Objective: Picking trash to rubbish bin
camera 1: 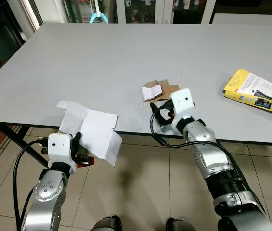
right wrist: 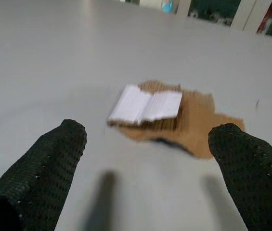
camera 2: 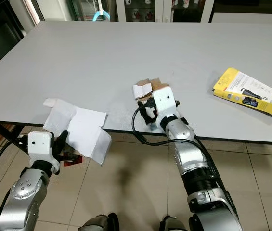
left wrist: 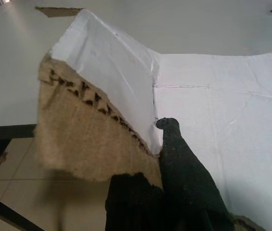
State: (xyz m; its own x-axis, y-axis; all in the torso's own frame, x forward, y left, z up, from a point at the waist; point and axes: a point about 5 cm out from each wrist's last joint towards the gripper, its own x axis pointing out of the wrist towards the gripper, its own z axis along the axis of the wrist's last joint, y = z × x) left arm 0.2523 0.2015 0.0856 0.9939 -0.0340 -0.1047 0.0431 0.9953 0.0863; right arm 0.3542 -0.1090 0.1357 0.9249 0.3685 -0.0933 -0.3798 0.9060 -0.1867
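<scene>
A large white sheet of torn cardboard (camera 1: 95, 131) hangs over the table's near edge at the left, and my left gripper (left wrist: 157, 166) is shut on its lower edge below the tabletop. Its brown torn side (left wrist: 83, 139) faces the left wrist camera. A smaller scrap of brown cardboard with a white folded flap (camera 1: 157, 90) lies flat on the table near the front edge. My right gripper (right wrist: 148, 159) hovers open just short of that scrap (right wrist: 162, 113), one finger on each side of it.
The grey table (camera 1: 126, 57) stretches far back. A yellow product box (camera 1: 258, 92) lies at the table's right. Black table legs (camera 1: 10, 137) stand at the left over a tiled floor (camera 1: 145, 192). Shelves line the far wall.
</scene>
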